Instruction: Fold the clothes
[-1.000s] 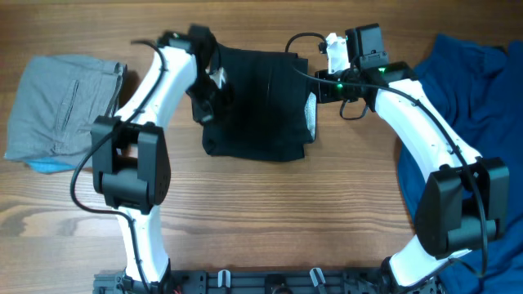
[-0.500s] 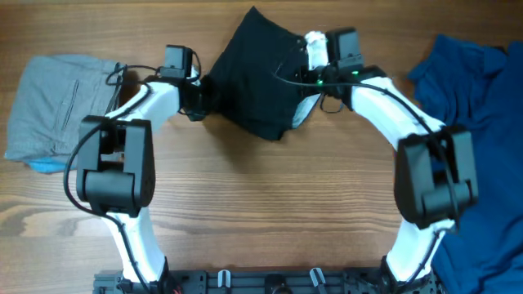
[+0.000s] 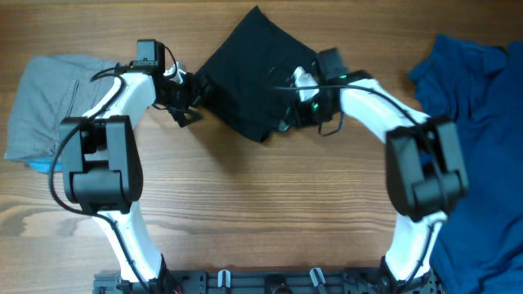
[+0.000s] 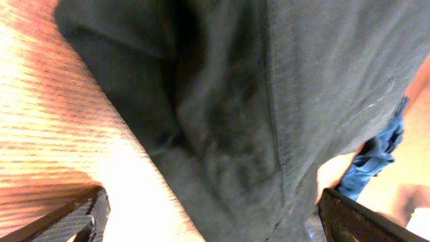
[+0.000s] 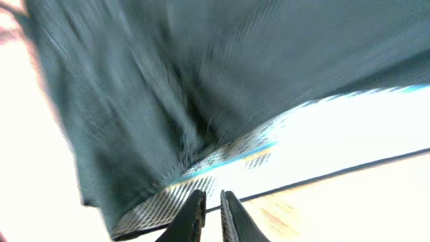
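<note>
The black garment (image 3: 249, 69) of the clothes lies bunched and turned like a diamond at the back middle of the table. My left gripper (image 3: 186, 96) stands wide open at its left corner. In the left wrist view the black cloth (image 4: 255, 101) spreads between and beyond the two far-apart fingers (image 4: 77, 218), and my left gripper (image 4: 215, 228) holds nothing. My right gripper (image 3: 300, 102) is at the garment's right edge. In the right wrist view my right gripper (image 5: 211, 212) is shut, with only a thin gap, pinching the mesh-lined hem (image 5: 168, 198) between its fingers.
A folded grey garment (image 3: 45, 102) lies at the far left over something light blue (image 3: 45, 166). A large blue garment (image 3: 478, 114) is heaped along the right side. The wooden table (image 3: 261, 212) stretches to the front between the two arm bases.
My left gripper has opened, let go of the black garment and drawn back to the left. The garment has been swung round into a diamond shape. My right gripper has moved down-left and closed further.
</note>
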